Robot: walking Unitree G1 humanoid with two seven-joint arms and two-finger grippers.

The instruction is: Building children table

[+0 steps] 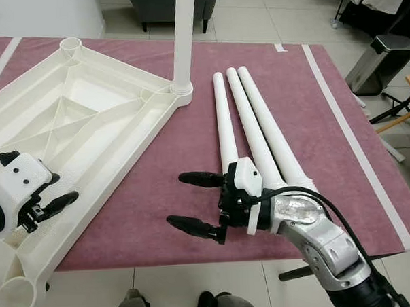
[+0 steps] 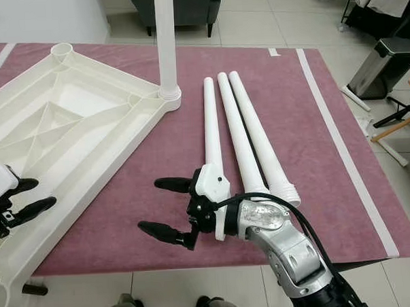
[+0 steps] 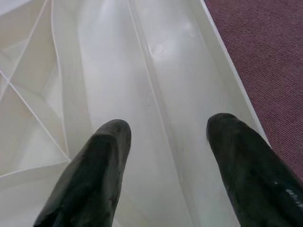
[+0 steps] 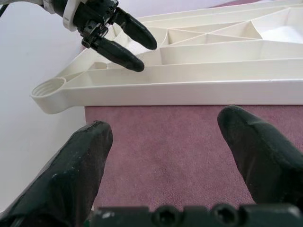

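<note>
A white plastic tabletop (image 1: 88, 124) lies upside down on the purple mat, ribs facing up. One white leg (image 1: 182, 39) stands upright in its far right corner socket. Three loose white legs (image 1: 251, 117) lie side by side on the mat to the right. My right gripper (image 1: 190, 202) hovers open just left of the near ends of those legs, holding nothing. Over the near left part of the tabletop, my left gripper (image 1: 54, 204) is open, its fingertips (image 3: 109, 142) above the inner channel by the rim.
The purple mat (image 1: 326, 121) covers the work table, whose front edge (image 1: 196, 264) is close below my right gripper. An empty corner socket (image 1: 14, 298) overhangs at the near left. A metal bin (image 1: 385, 61) and chair stand on the tiled floor beyond.
</note>
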